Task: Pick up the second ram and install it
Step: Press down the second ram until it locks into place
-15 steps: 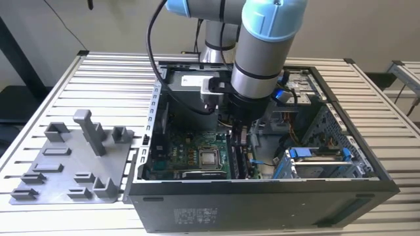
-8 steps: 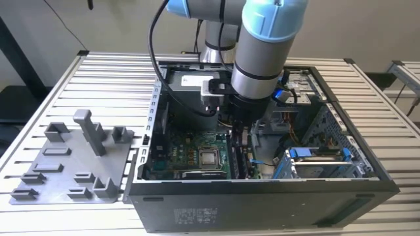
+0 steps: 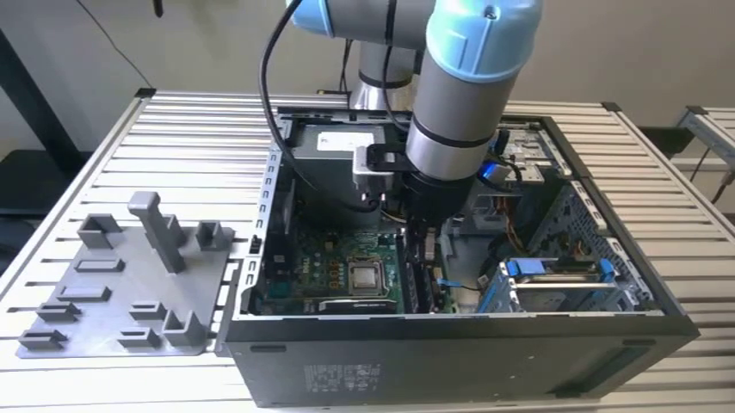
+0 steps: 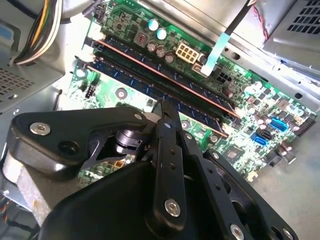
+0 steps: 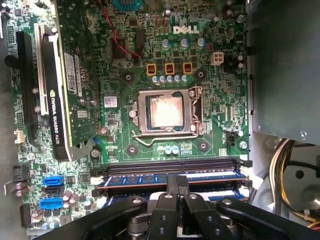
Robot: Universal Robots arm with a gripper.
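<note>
Matt grey plastic holder tray [image 3: 126, 284], ribbed bare-metal table [image 3: 195, 138], glossy black metal computer case [image 3: 460, 361]

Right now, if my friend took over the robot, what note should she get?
Gripper: down inside the open computer case, its tips at the memory slots. It is shut.
The second ram: lying along a slot right at the gripper tips; another stick sits in a neighbouring slot.
Grey holder tray: on the table at the exterior view's left, with no stick in it.
Done: pickup and carry.
Left: I cannot tell whether the ram is fully seated.
</note>
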